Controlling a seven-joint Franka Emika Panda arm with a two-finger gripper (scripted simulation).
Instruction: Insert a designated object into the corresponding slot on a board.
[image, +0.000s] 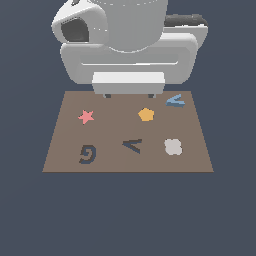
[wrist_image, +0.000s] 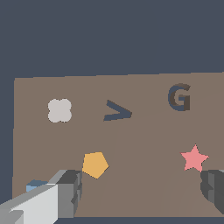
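Observation:
The light-blue V-shaped piece (image: 175, 101) lies flat near the board's far corner on the exterior view's right. In the wrist view only a sliver of the blue piece (wrist_image: 35, 187) shows behind one finger (wrist_image: 69, 192). The dark V-shaped slot (image: 133, 145) (wrist_image: 117, 112) sits in the middle of the board's near half. The brown board (image: 65, 125) (wrist_image: 144, 144) lies flat. My gripper (image: 129, 95) (wrist_image: 142, 192) hangs over the board's far edge, open and holding nothing, to the exterior view's left of the blue piece.
On the board are an orange pentagon (image: 146, 114) (wrist_image: 95, 164), a pink star (image: 86, 117) (wrist_image: 194, 158), a grey clover shape (image: 173, 147) (wrist_image: 59, 110) and a dark G-shaped recess (image: 88, 153) (wrist_image: 179, 97). The arm's white body (image: 130, 50) looms behind the board.

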